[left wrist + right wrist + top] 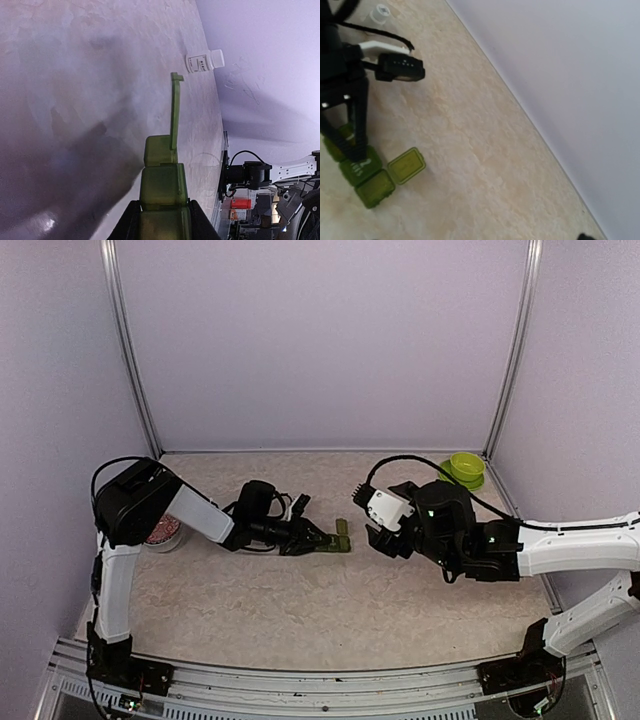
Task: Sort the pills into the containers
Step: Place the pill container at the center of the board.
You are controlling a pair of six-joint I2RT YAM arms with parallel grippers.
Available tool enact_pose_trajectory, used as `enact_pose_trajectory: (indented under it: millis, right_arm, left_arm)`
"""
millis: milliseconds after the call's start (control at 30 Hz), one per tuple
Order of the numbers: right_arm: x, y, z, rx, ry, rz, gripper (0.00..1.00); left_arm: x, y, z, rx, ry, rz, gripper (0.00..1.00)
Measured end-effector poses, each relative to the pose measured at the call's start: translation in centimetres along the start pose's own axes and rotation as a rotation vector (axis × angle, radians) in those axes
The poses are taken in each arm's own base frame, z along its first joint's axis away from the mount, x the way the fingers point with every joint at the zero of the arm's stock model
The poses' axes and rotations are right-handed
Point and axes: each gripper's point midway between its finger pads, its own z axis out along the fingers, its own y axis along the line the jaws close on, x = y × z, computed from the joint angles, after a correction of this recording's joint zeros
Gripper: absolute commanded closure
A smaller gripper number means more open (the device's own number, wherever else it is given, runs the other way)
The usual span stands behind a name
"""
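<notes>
Left jaws clamp the containers, one lid lying open.

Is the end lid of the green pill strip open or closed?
Open. The lid is swung out beside the containers, clear of its compartment.

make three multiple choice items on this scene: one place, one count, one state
1. Where is the lime-green bowl? A far right corner of the table; B near left edge; C between the arm bases
2. How many compartments has the dark green strip? A two; B three; C five
3. The strip's end lid is: A shut; B flipped open; C missing
Key: 1 A, it sits by the back wall on the right; 2 B, three squares stand in a row; 3 B, it lies hinged out beside its compartment.
</notes>
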Motion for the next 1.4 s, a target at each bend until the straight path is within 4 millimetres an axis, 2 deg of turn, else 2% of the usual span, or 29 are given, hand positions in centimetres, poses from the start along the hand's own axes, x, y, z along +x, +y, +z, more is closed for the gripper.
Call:
enact_pose_trajectory:
  millis: [100, 300, 400, 567, 733, 1000, 1333, 1367, 1400]
  right_arm:
    - [0.2, 0.1, 0.0, 0.001, 0.002, 0.000, 0.17]
    - [0.3, 0.0, 0.1, 0.004, 0.004, 0.001, 0.17]
    - [0.3, -0.1, 0.1, 0.008, 0.003, 0.004, 0.16]
    - [0.4, -0.2, 0.1, 0.012, 0.004, 0.004, 0.16]
    - [0.4, -0.3, 0.2, 0.015, 0.007, 0.005, 0.15]
    - [0.8, -0.4, 0.5, 0.021, 0.021, 0.009, 0.11]
    - [2.3, -2.0, 1.1, 0.074, 0.069, 0.074, 0.09]
    - [2.4, -2.1, 1.2, 0.076, 0.070, 0.078, 0.09]
    - [2.4, -2.1, 1.2, 0.079, 0.071, 0.084, 0.09]
  left_arm:
    - [-1.1, 0.9, 0.4, -0.012, 0.004, -0.007, 0.82]
    - [-2.8, 1.2, 0.5, -0.023, -0.002, 0.003, 0.76]
    - [-3.2, 1.4, 0.6, -0.030, 0.000, 0.006, 0.69]
    - [-3.3, 2.7, 0.8, -0.044, 0.010, -0.014, 0.53]
    - [-4.2, 2.6, 0.3, -0.030, -0.002, 0.001, 0.37]
    - [-5.3, 2.4, -0.2, -0.025, -0.027, 0.023, 0.27]
    - [-7.2, 2.9, -1.7, -0.098, -0.096, 0.041, 0.11]
    - [-7.3, 3.0, -1.8, -0.104, -0.100, 0.045, 0.03]
    - [-7.5, 3.1, -2.0, -0.112, -0.107, 0.049, 0.01]
